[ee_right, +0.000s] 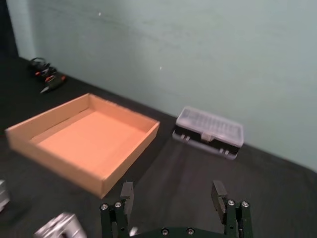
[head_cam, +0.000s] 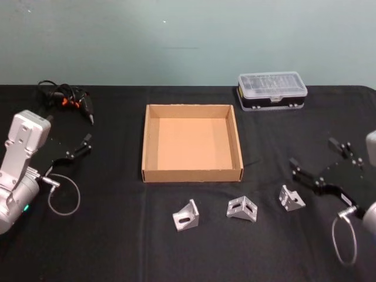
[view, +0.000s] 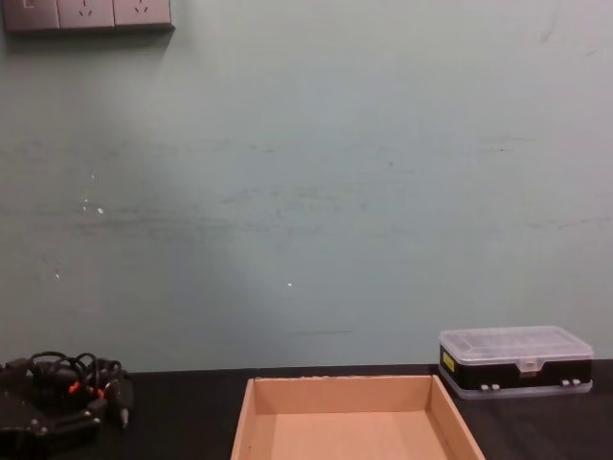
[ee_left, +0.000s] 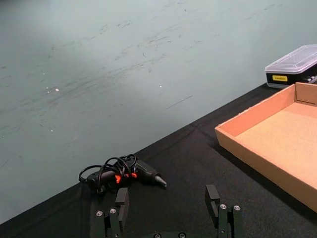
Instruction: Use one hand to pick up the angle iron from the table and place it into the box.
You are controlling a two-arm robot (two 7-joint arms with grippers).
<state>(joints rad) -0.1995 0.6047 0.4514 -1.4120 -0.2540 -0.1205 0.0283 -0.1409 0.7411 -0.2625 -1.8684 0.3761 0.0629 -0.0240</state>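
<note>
Three silver angle irons lie in a row on the black table [head_cam: 117, 247], in front of the box: one on the left [head_cam: 186, 215], one in the middle [head_cam: 242, 208], one on the right [head_cam: 291, 198]. The tan cardboard box [head_cam: 192, 174] sits mid-table with nothing inside; it also shows in the wrist views [ee_left: 257, 166] [ee_right: 54, 161] and the chest view [view: 350, 388]. My right gripper [head_cam: 317, 157] hovers open just right of the rightmost angle iron, holding nothing [ee_right: 172, 192]; a blurred angle iron [ee_right: 62, 228] shows below it. My left gripper [head_cam: 79, 150] is open at the table's left [ee_left: 167, 198].
A clear-lidded plastic case [head_cam: 272, 90] [ee_right: 209, 133] [view: 515, 361] stands behind the box at the right. A black tool with orange trim and coiled cable [head_cam: 70, 100] [ee_left: 121, 173] [view: 62, 388] lies at the back left. A green wall backs the table.
</note>
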